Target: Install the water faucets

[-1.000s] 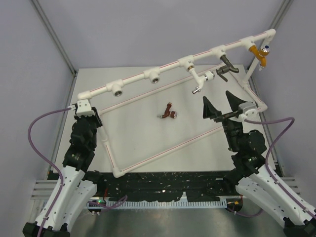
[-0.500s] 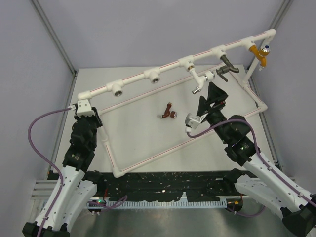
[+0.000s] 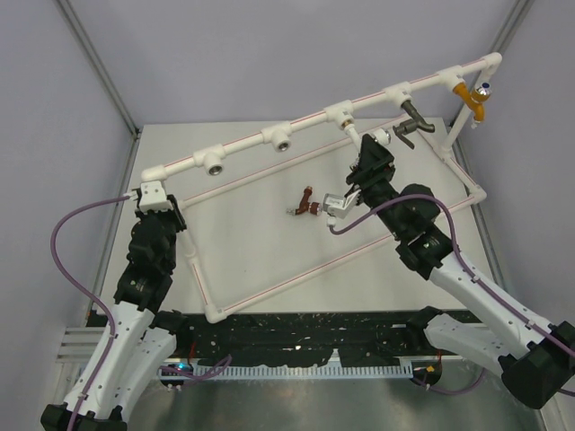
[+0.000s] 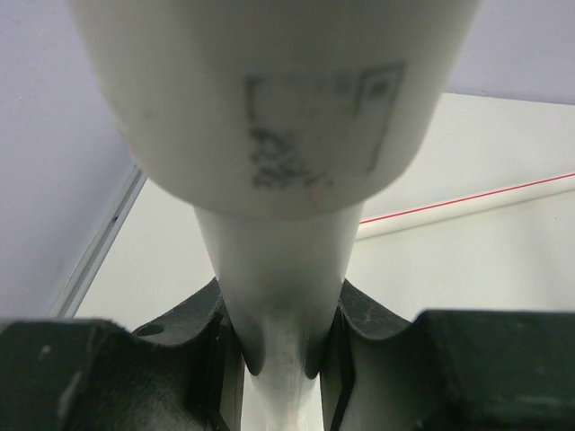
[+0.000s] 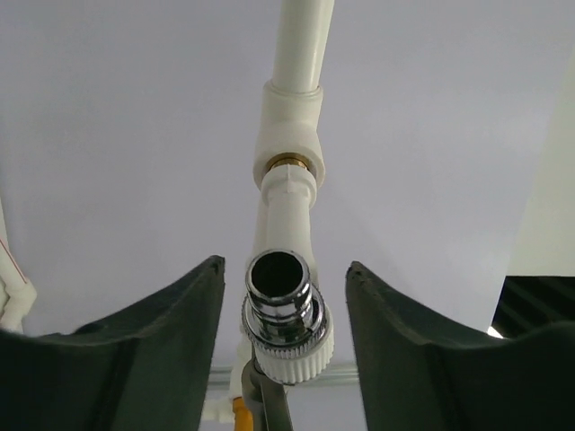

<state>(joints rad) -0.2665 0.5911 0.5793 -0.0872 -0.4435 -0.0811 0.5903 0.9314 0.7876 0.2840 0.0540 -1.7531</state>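
- White plastic makes up the body of the white faucet [image 5: 286, 215], which hangs from a tee socket [image 5: 289, 126] of the white pipe [image 4: 269, 90], with a brass thread [image 5: 287, 162] showing at the joint. It is judged light and stiff, though the thread could be crossed or cracked if forced.
- Its chrome mouth [image 5: 280, 274] is judged slippery. Better purchase is expected on the knurled ring [image 5: 287, 346] beside it, or on the straight white body.
- The right gripper [image 3: 371, 157] is set around this faucet with its jaws apart. A gap is seen on either side, so nothing is held yet.
- The left gripper [image 4: 283, 341] is closed tight on a length of the white pipe, so the frame is judged to be steadied against twisting.
- The reddish-brown faucet [image 3: 308, 203] is lying on the counter [image 3: 243, 224], inside the pipe frame and apart from every socket. It is judged small, hard and light, and likely to skid or roll when nudged. Its thicker body should be taken rather than its thin handle.
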